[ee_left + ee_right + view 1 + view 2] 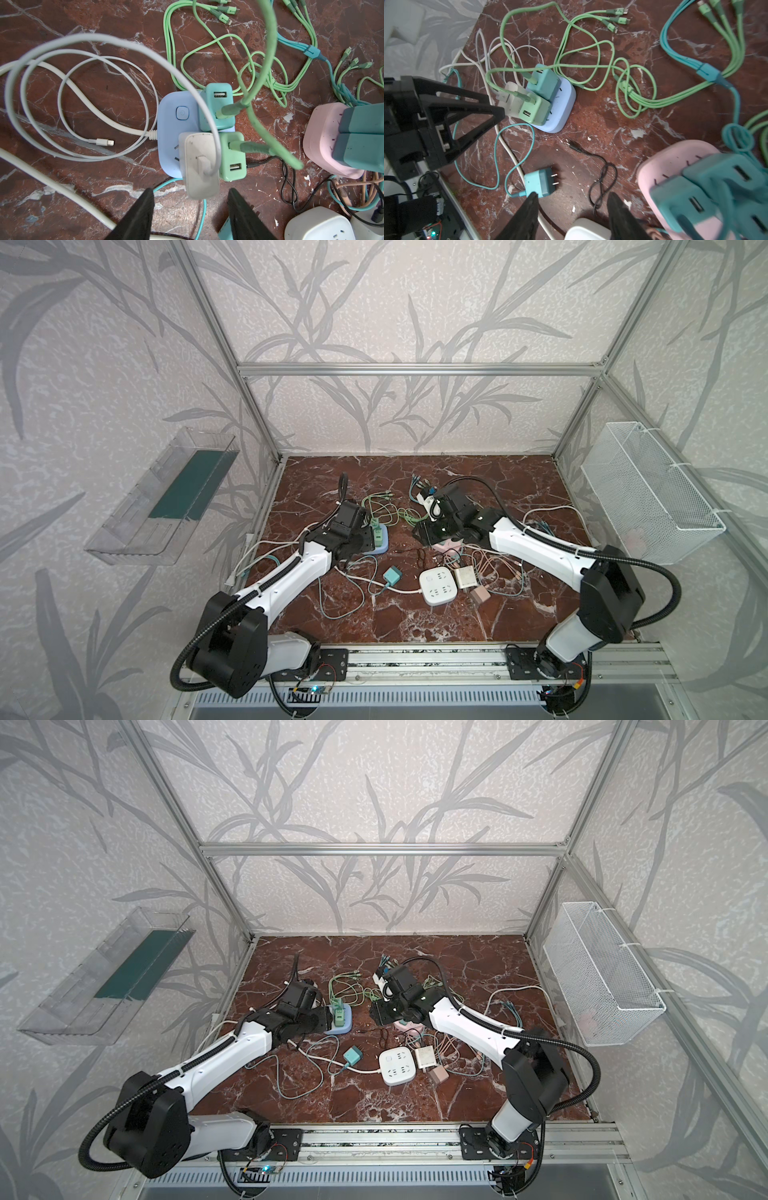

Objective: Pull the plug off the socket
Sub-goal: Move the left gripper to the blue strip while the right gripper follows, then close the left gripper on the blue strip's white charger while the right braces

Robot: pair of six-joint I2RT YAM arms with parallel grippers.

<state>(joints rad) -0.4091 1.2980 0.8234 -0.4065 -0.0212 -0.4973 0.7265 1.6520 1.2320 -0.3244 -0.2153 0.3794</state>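
Desk (415, 622): polished red-brown marble pattern with white veins, enclosed by an aluminium frame (419, 369); walls papered in a grey leaf print. A clear plastic tray (137, 526) hangs on one wall, a white wire-mesh basket (648, 497) on the opposite one.

Blue socket block (172, 128): rounded, matte, with a power button; it lies just ahead of the left jaws (191, 216). It carries a white plug (200, 166), a mint green plug (233, 158) and a teal plug (217, 108), all smooth rounded cubes. The left jaws stand open, tips either side of the white plug, not touching it.

Right jaws (573, 216): open, holding nothing. A loose teal plug (539, 185) lies beside one tip, the pink socket block (660, 172) to the other side. Braided green cables (591, 62) coil beyond.
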